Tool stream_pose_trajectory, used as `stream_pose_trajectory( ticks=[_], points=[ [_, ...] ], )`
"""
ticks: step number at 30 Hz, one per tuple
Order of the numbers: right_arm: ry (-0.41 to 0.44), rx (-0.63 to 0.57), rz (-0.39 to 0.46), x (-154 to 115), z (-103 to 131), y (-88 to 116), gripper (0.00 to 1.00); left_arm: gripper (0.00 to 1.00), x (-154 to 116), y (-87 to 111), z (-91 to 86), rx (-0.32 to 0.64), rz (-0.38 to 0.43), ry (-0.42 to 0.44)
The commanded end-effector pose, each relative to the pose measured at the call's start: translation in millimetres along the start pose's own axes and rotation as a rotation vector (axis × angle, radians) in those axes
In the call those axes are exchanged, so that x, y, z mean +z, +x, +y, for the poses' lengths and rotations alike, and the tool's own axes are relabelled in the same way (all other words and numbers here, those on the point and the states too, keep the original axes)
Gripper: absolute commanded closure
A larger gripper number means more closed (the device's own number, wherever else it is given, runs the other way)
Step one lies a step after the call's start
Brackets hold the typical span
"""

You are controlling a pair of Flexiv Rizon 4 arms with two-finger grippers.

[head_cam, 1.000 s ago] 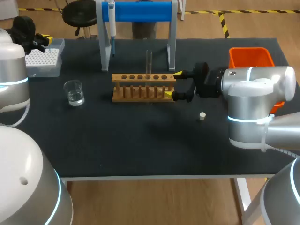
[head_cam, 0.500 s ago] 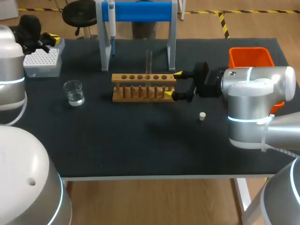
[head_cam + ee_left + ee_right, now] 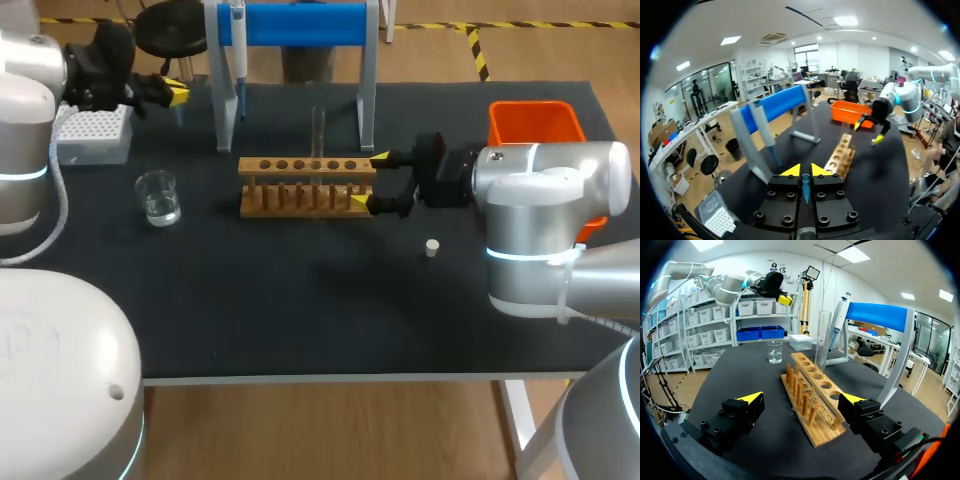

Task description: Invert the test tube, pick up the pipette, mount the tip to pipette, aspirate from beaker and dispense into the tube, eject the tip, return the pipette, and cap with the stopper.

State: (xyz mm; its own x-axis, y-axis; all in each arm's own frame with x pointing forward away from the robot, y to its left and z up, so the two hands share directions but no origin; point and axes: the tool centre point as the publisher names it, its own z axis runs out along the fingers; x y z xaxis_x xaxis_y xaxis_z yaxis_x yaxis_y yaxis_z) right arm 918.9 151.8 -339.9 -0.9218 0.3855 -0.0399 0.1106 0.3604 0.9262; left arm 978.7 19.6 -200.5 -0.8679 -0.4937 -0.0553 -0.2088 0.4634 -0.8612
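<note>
My left gripper (image 3: 166,93) hangs over the table's back left, between the tip box (image 3: 92,130) and the stand, shut on a small blue pipette tip (image 3: 805,187) that points out between its fingers. The pipette (image 3: 238,50) hangs on the blue stand (image 3: 300,25); in the left wrist view the pipette (image 3: 765,131) is just ahead. A clear test tube (image 3: 318,130) stands upright in the wooden rack (image 3: 305,185). My right gripper (image 3: 370,180) is open, its fingers on either side of the rack's right end (image 3: 812,385). The beaker (image 3: 158,197) holds water. A white stopper (image 3: 432,247) lies in front of my right arm.
An orange bin (image 3: 535,122) sits at the back right, behind my right arm. The stand's legs come down just behind the rack. Dark open table lies in front of the rack and beaker.
My left arm has swung right from over the tip box toward the stand, carrying the tip. The right arm and the rack have stayed still.
</note>
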Motion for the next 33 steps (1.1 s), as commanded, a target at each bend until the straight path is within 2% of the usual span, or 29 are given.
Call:
stream_pose_trajectory(
  ticks=[1,4,8,9,10,11,13,22,33],
  points=[
    [-0.001,0.000,-0.002,0,0,0,0.00,1.00,-2,23.5,-20.4,0.002,0.070,-0.033],
    [-0.001,0.000,-0.002,0,0,0,0.00,1.00,2,44.7,-32.4,-0.003,0.136,-0.029],
    [-0.001,0.000,-0.002,0,0,0,0.00,1.00,4,69.4,-46.9,-0.018,0.202,0.019],
    [-0.001,0.000,-0.002,0,0,0,0.00,1.00,4,72.0,-48.3,-0.017,0.211,0.020],
    [-0.001,0.000,-0.002,0,0,0,0.00,1.00,6,79.2,-52.6,0.004,0.223,-0.014],
    [-0.001,0.000,-0.002,0,0,0,0.00,1.00,7,82.8,-54.7,-0.008,0.239,0.012],
    [-0.001,0.000,-0.002,0,0,0,0.00,1.00,11,89.3,-58.6,0.013,0.251,-0.022],
    [-0.001,0.000,-0.002,0,0,0,0.00,1.00,35,102.4,-73.1,0.073,0.303,-0.021],
    [-0.001,0.000,-0.002,0,0,0,0.00,1.00,51,112.1,-89.3,0.105,0.292,-0.026]
  ],
)
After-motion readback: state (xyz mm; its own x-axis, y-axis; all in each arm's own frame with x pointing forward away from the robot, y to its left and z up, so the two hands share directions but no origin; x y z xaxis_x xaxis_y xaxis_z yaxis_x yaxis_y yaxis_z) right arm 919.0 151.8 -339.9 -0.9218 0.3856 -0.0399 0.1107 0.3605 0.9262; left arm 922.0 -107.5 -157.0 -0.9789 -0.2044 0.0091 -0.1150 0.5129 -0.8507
